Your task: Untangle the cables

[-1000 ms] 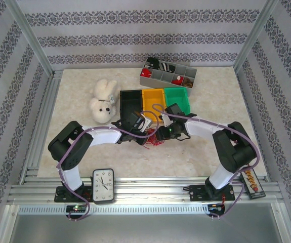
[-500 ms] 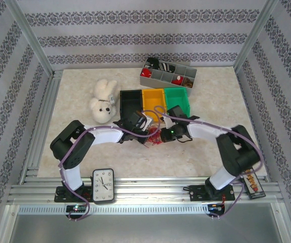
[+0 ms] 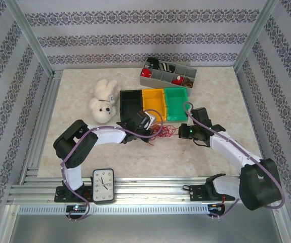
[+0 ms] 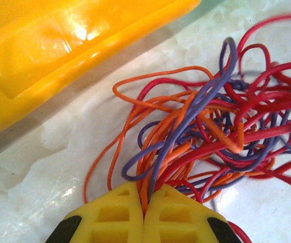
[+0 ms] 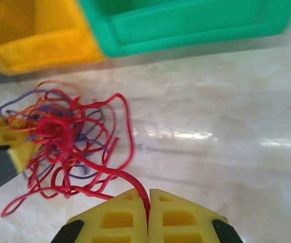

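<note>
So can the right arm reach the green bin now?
Probably: the green bin lies just beyond the right gripper over bare table, but that gripper is shut on a red cable.

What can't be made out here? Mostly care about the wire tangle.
Left wrist: the tangle of thin red, orange and purple wires runs off the right edge; strand ends vanish inside the shut yellow left tool.
Right wrist: the tangle's far loops are blurred; one red strand disappears into the shut right tool.
Top external: strands too small to trace; grey divided tray contents unidentifiable.
</note>
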{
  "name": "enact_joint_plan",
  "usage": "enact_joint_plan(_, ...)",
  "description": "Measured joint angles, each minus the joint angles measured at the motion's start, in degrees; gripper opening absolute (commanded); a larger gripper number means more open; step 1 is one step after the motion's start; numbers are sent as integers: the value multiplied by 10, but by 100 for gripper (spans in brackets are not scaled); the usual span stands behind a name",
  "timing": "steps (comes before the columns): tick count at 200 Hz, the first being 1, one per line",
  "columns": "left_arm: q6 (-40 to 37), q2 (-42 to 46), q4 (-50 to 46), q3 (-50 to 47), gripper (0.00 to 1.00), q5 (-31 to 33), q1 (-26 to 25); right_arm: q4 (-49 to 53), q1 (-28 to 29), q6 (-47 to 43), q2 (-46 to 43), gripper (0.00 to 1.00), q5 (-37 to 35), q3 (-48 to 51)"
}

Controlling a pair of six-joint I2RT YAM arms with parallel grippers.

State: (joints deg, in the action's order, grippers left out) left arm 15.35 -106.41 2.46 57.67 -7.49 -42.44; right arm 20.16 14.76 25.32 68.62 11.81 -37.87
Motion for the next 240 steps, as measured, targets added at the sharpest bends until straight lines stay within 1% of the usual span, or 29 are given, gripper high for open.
enact_joint_plan(14,3,0,3,-2,0,1,0,8,-32,18,-15,0,-10,9)
enact_joint_plan(34,14,2,5,-17,0,12,9,21,-107,48,-34,0,-44,20)
enact_joint_plan(44,18,4,7,-22,0,14,11,28,-130,59,-36,0,-50,21)
enact_joint_plan(76,30,14,15,-37,0,14,13,45,-155,72,-36,0,-58,21)
enact_joint_plan(102,31,27,14,-53,0,20,17,63,-170,73,-36,0,-90,14)
enact_joint_plan(140,47,61,12,-92,0,31,35,90,-239,73,-37,0,-130,-18)
enact_joint_plan(178,65,72,4,-102,0,48,43,120,-286,69,-44,0,-159,-43)
enact_joint_plan(198,87,75,-5,-103,0,65,45,131,-322,71,-56,0,-165,-59)
enact_joint_plan(216,99,76,-5,-104,0,68,51,142,-355,75,-74,0,-165,-66)
enact_joint_plan(240,106,80,-5,-109,0,71,54,163,-363,74,-80,0,-168,-85)
